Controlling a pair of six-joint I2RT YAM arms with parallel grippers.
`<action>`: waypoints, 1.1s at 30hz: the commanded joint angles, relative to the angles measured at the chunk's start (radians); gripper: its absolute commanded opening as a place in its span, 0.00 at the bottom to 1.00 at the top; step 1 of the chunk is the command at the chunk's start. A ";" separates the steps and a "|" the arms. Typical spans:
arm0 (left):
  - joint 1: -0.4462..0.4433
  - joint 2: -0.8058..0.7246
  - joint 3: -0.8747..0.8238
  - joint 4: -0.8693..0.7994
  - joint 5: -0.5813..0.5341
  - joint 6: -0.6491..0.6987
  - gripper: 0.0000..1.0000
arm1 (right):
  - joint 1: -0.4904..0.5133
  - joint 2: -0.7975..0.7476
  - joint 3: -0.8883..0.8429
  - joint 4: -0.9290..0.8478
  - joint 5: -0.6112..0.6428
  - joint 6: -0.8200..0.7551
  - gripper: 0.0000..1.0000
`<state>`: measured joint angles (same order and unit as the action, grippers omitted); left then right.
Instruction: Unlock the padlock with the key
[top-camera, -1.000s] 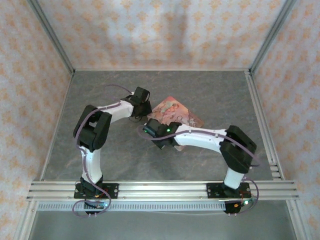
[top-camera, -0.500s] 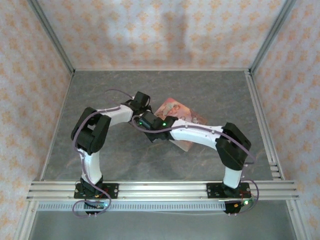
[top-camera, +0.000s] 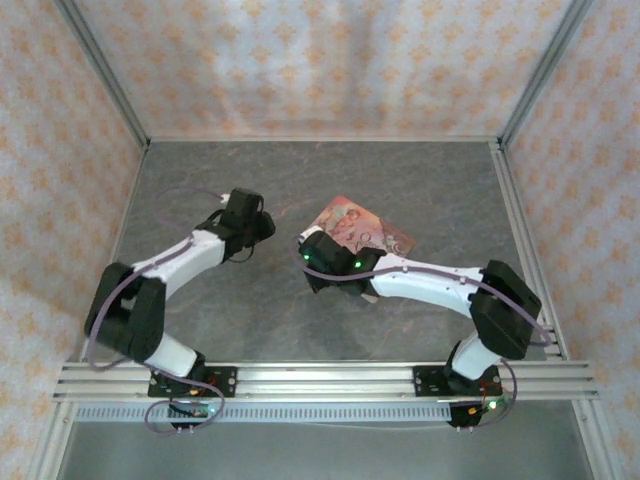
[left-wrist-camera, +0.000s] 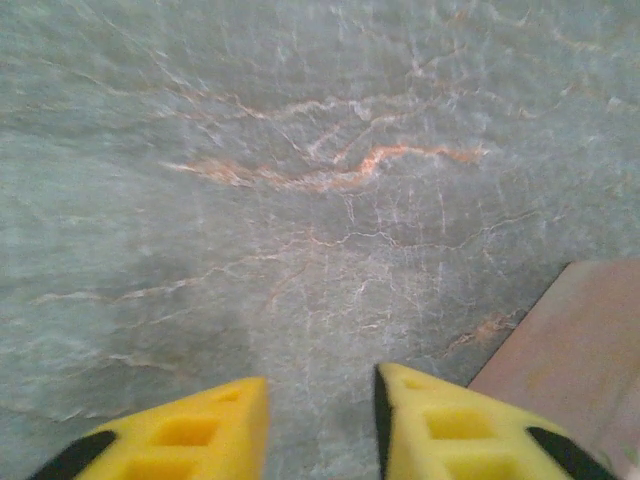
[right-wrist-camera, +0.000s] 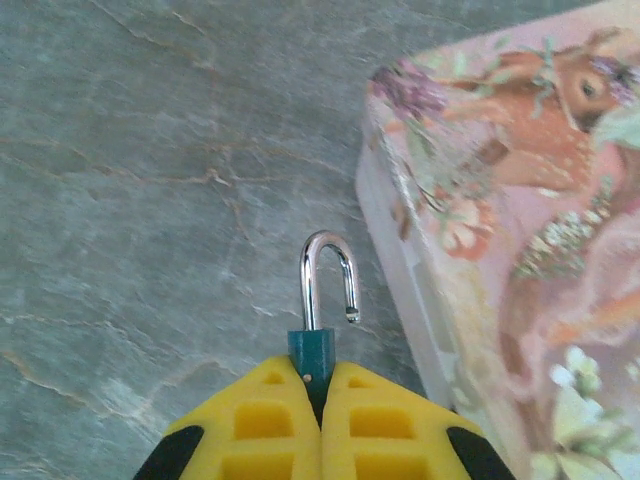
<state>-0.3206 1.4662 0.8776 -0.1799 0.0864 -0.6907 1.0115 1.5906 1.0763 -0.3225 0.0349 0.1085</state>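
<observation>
- Padlock (right-wrist-camera: 311, 352) — small, teal metal body, silver shackle sprung free at one end — pinched in the right gripper (right-wrist-camera: 320, 400), just beside the pink picture-printed box (right-wrist-camera: 520, 230).
- Left gripper (left-wrist-camera: 320, 420) spread apart above the grey marbled table (left-wrist-camera: 300, 200).

The box (top-camera: 372, 228) is lying on the table (top-camera: 420, 170), near its middle. The left gripper (left-wrist-camera: 320, 388) is hanging at its 9 o'clock, apart from it. The right gripper (right-wrist-camera: 321, 378) is holding the padlock (right-wrist-camera: 311, 352) between its fingers, shackle pointing to 12 o'clock, with the box just at 3 o'clock.
</observation>
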 joint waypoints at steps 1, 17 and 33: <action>0.004 -0.122 -0.055 -0.076 -0.102 -0.021 0.41 | -0.026 0.068 0.041 0.099 -0.066 0.029 0.00; 0.050 -0.557 -0.209 -0.326 -0.171 -0.061 0.51 | -0.077 0.523 0.489 0.075 -0.237 0.080 0.14; 0.055 -0.482 -0.075 -0.360 -0.179 0.054 1.00 | -0.243 0.054 0.206 0.004 0.020 0.039 0.99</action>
<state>-0.2787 0.9627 0.7383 -0.5194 -0.0513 -0.6830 0.8261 1.7554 1.3308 -0.2962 -0.0643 0.1589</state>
